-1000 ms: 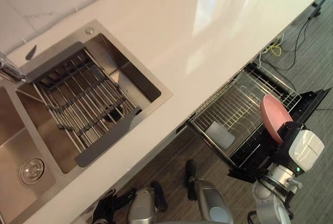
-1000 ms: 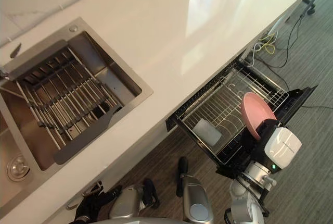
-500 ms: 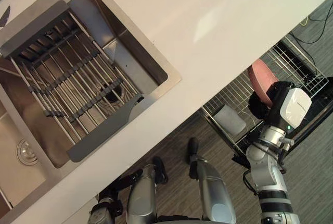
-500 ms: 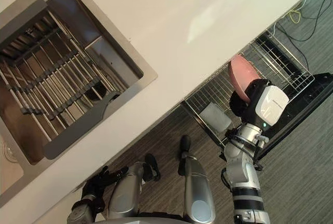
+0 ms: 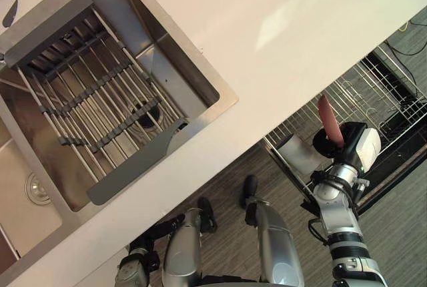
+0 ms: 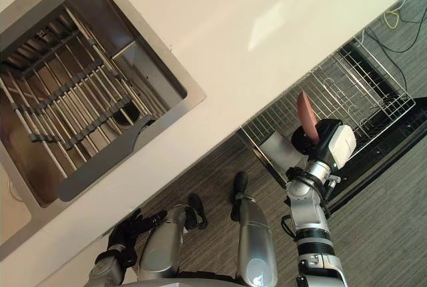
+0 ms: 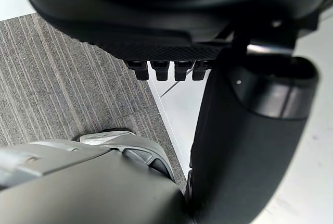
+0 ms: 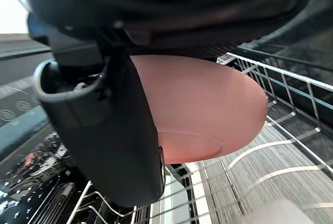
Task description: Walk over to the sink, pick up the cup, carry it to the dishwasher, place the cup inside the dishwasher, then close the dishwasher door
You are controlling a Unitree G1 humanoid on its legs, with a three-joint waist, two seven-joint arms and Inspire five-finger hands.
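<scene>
A pink bowl (image 8: 208,109) is held in my right hand (image 5: 339,143), whose thumb (image 8: 119,130) and fingers curl round its rim. It stands on edge, seen edge-on (image 6: 307,117), over the front part of the pulled-out wire dishwasher rack (image 5: 380,93). The grey floor shows below the rack. My left hand (image 6: 123,240) hangs low beside the counter's front with its fingers (image 7: 166,70) relaxed and holding nothing.
A pale cup-like container (image 5: 293,153) lies on its side in the rack just beside the bowl. The white countertop (image 5: 300,20) overhangs the rack's back. The steel sink (image 5: 223,100) holds a roll-up drain rack (image 5: 100,113). Cables (image 6: 393,17) lie on the floor beyond the dishwasher.
The camera has shifted. My right hand has turned the bowl from face-on to edge-on and brought it over the rack, closer to the pale container. The left hand stays hanging.
</scene>
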